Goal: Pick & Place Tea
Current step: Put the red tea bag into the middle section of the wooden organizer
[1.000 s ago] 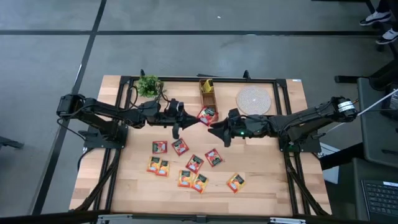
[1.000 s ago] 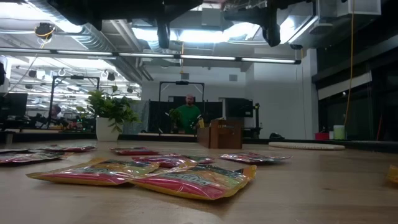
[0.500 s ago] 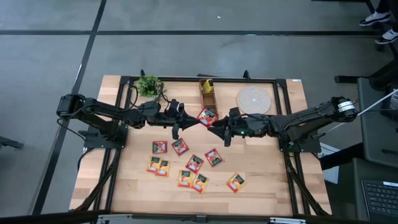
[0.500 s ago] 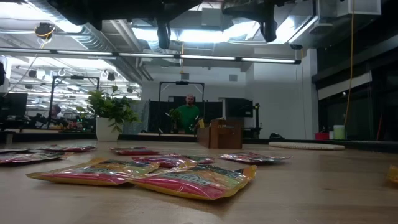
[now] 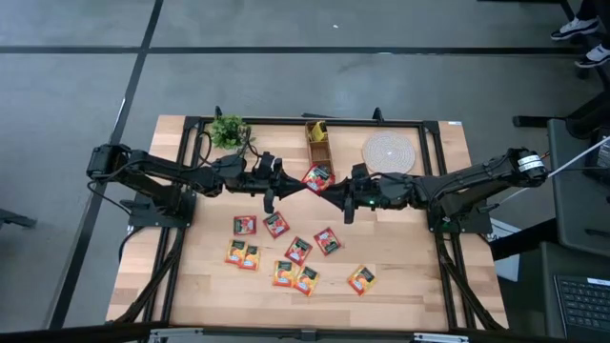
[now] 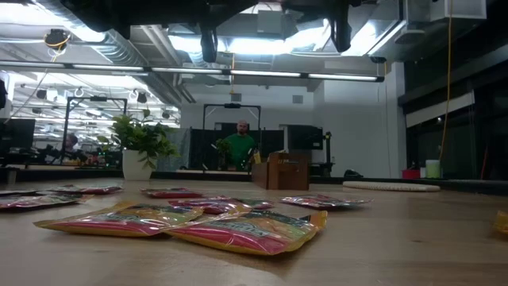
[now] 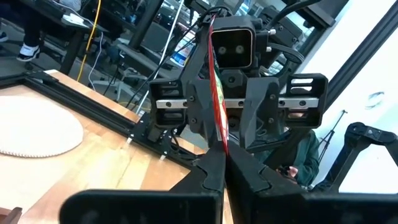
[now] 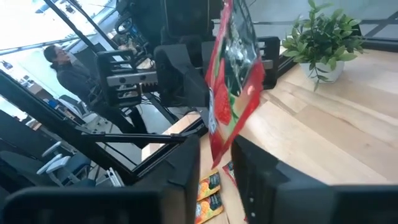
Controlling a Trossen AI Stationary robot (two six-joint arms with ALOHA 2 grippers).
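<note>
Red tea sachet (image 5: pixel 317 177) is held in mid-air above the table (image 5: pixel 410 257) centre, left gripper (image 5: pixel 297 184) closed on one edge, right gripper (image 5: pixel 334 188) jaws either side of the opposite edge and seemingly closing; the other sachets (image 5: pixel 297 250) lie loose on the near half of the table. Risk: if the left jaws release before the right has firm hold, or both pull at once, the sachet drops or tears. Hard to judge: actual contact of the right jaws on the foil, and the wooden box (image 5: pixel 317 141) contents are too small to read.
</note>
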